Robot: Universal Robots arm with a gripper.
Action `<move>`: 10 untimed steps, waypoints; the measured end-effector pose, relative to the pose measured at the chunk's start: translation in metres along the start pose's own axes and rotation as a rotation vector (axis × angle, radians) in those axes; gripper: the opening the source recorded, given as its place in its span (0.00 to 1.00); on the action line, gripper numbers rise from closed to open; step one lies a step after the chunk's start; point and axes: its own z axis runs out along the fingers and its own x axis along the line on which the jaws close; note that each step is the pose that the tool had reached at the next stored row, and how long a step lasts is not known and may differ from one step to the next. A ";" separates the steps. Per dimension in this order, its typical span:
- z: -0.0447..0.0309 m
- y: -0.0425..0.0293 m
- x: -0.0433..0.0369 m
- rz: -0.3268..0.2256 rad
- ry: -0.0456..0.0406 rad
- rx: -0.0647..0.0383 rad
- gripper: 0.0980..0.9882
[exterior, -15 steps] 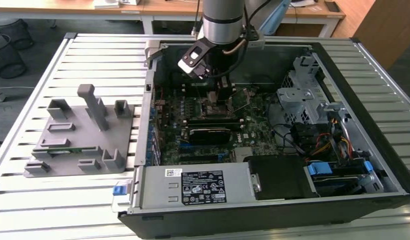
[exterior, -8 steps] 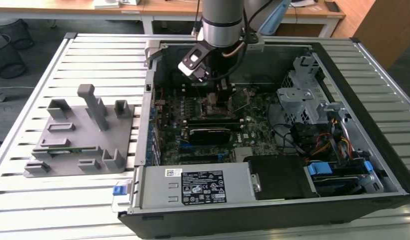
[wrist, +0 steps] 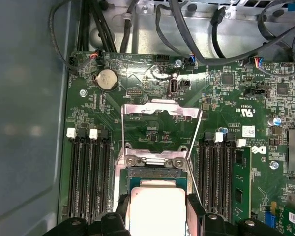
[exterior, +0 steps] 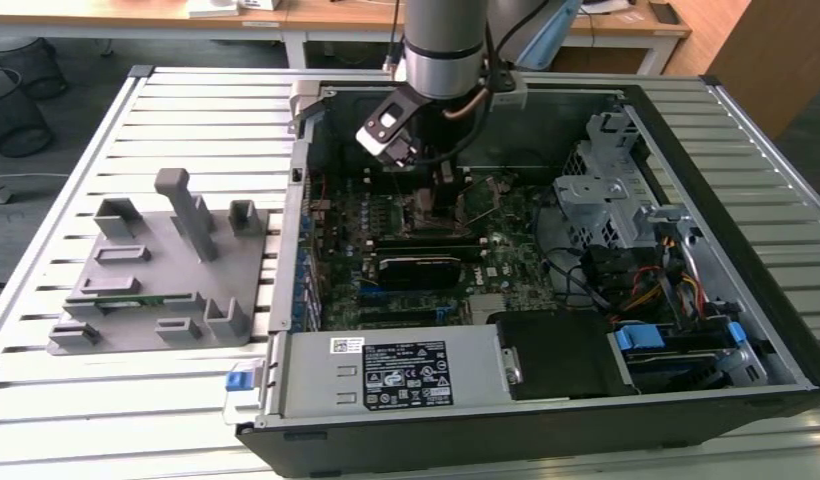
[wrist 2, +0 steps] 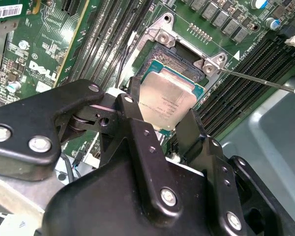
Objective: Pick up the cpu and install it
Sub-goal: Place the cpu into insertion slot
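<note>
And here's the arm, reaching down into the open computer case, with everything centred on the socket. The gripper is clenched on the cpu, one black finger on each of two opposite edges, silvery lid facing up. In both wrist views the chip hangs right over the socket, covering the side of it nearest the gripper, while a strip of the socket's dark bed shows on the far side. Whether it touches that bed yet, I can't tell. The load plate is flipped up on the far side of the socket, and the thin lever is swung out to one side of it, so the way down looks open. Memory slots flank the socket on both sides, and the fingers sit between those banks. Delicate work, I'd say: the chip wants to be flat and square to the socket frame, its edges parallel to the frame's and its corners matched. It should go straight down with no sliding across the contacts and no pressing. If it sat crooked, a lift and realign would be far safer than force.
</note>
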 end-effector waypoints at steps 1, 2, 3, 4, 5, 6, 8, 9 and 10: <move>0.0007 -0.0001 0.0000 0.000 -0.0001 0.000 0.49; 0.0016 -0.0001 0.0000 0.001 -0.0001 0.000 0.49; 0.0026 -0.0002 0.0000 0.001 -0.0001 0.000 0.49; 0.0036 -0.0003 0.0000 0.001 -0.0001 0.000 0.49; 0.0046 -0.0003 0.0001 0.001 -0.0001 0.000 0.49; 0.0056 -0.0004 0.0001 0.001 -0.0001 0.000 0.49; 0.0074 -0.0005 0.0001 0.001 -0.0001 0.000 0.49; 0.0084 -0.0006 0.0002 0.001 0.0000 0.000 0.49; 0.0092 -0.0006 0.0002 0.001 0.0000 0.000 0.49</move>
